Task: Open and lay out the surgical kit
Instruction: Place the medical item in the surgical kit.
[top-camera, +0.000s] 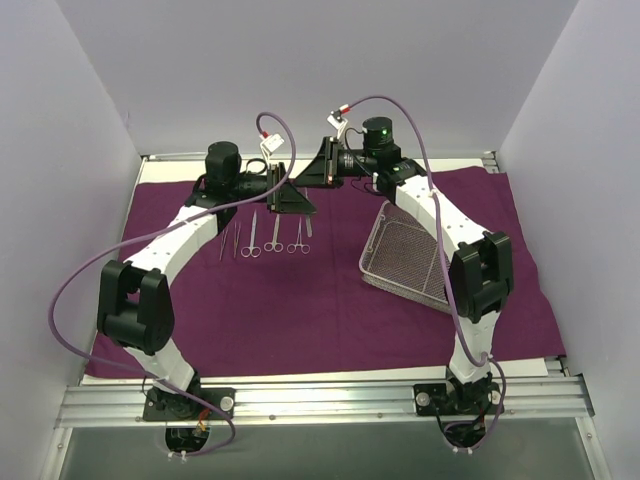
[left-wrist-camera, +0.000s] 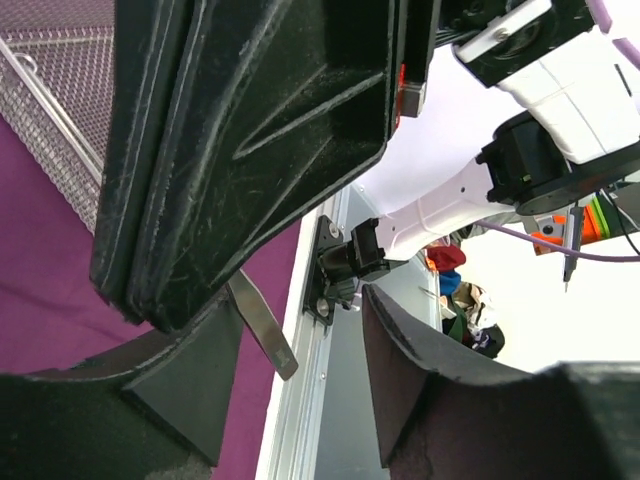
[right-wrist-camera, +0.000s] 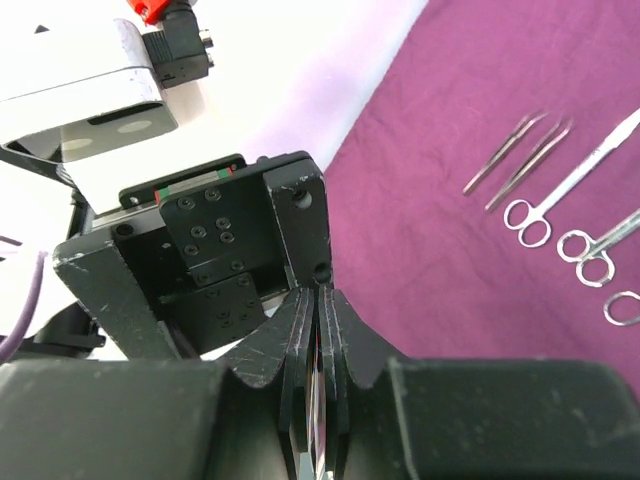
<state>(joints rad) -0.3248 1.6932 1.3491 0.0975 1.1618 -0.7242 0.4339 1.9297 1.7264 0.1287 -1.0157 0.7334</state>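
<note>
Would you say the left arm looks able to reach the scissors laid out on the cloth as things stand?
Probably not: the scissors lie uncovered on the purple cloth, but the right tool is between them and the left one.

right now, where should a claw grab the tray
Probably the left rim of the tray, pinched from above, coming in over the bare cloth. That thin upright wire wall is free there; the left arm hangs over the tray's right side.
</note>
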